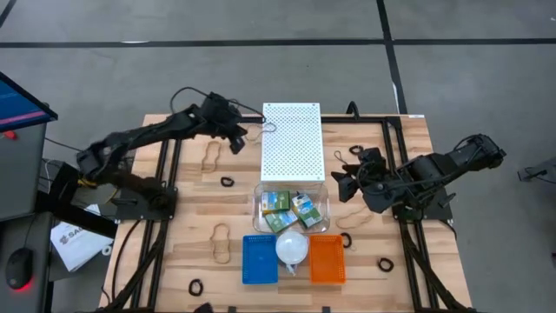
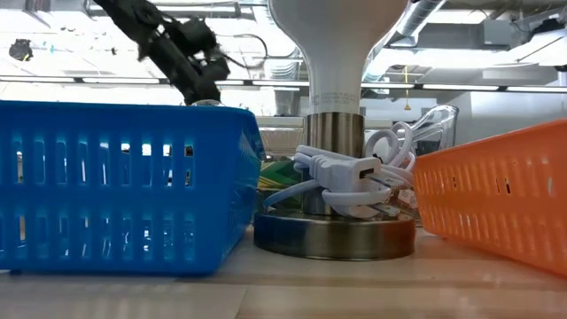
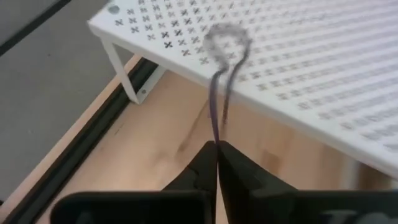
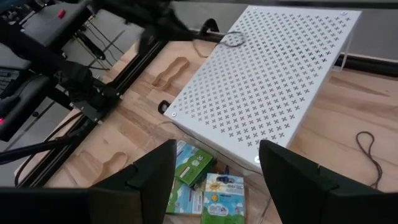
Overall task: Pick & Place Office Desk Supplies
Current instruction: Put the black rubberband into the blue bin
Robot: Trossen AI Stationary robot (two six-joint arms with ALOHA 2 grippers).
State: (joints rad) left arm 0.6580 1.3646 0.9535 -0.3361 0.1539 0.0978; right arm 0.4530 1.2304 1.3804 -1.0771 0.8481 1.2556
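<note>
My left gripper (image 1: 246,132) is left of the middle of the table, beside the left edge of a white perforated shelf (image 1: 292,139), and is shut on a thin dark grey rubber band (image 1: 268,128). The same arm shows high up in the low view (image 2: 190,62). My right gripper (image 1: 340,184) hangs open to the right of a clear bin (image 1: 321,193). The bin holds small blue-and-green boxes (image 1: 278,203), which also show between the right fingers in that wrist view (image 4: 198,163). Tan bands (image 1: 211,156) (image 1: 221,243) and black loops (image 1: 227,181) (image 1: 385,263) lie on the wood. My left gripper pinches one end of the rubber band (image 3: 216,134) between its two shut fingertips (image 3: 205,163). It comes from the table's left, slanting down. The band runs drawn out along the fingers' line, and its loop end (image 3: 227,40) is over the shelf top near the left edge. Whether the loop touches the shelf I cannot tell.
A blue basket (image 1: 260,259) and an orange basket (image 1: 327,259) sit at the near edge with a white lamp (image 1: 292,248) between them. A tan band (image 1: 352,217) and a thin dark cord (image 1: 337,156) lie right of the shelf. Dark rails (image 1: 167,174) run along both sides of the table.
</note>
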